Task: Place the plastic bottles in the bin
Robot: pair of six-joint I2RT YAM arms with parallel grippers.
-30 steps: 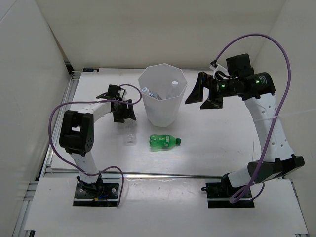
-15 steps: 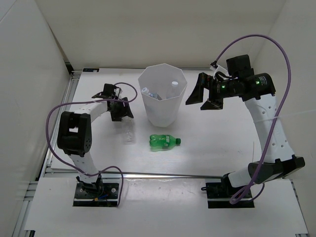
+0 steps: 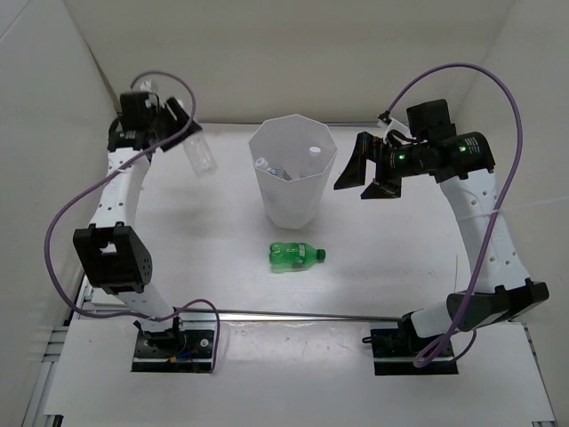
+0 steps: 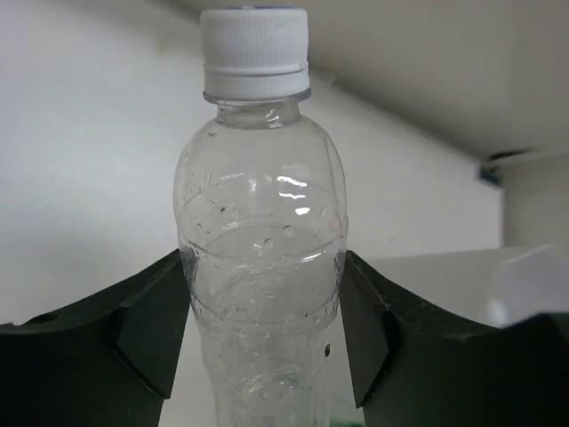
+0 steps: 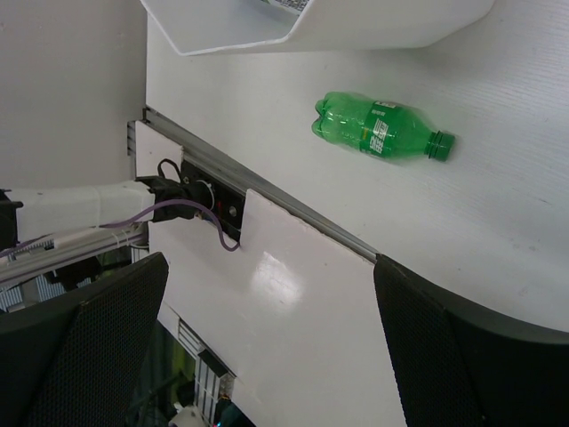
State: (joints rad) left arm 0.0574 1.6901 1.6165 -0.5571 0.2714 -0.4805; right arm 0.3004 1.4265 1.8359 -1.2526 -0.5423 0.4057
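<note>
left tool (image 4: 264, 271) clamping clear bottle (image 4: 258, 178), bin (image 3: 293, 191) nearby

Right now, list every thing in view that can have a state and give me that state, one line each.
Left gripper: shut on the clear water bottle, up in the air left of the bin.
Clear water bottle: gripped, off the table, white cap on.
Right gripper: open, empty.
Bin: upright, open-topped.
Bottles in the bin: lying inside; count unclear.
Green soda bottle: on its side on the table, untouched.
</note>
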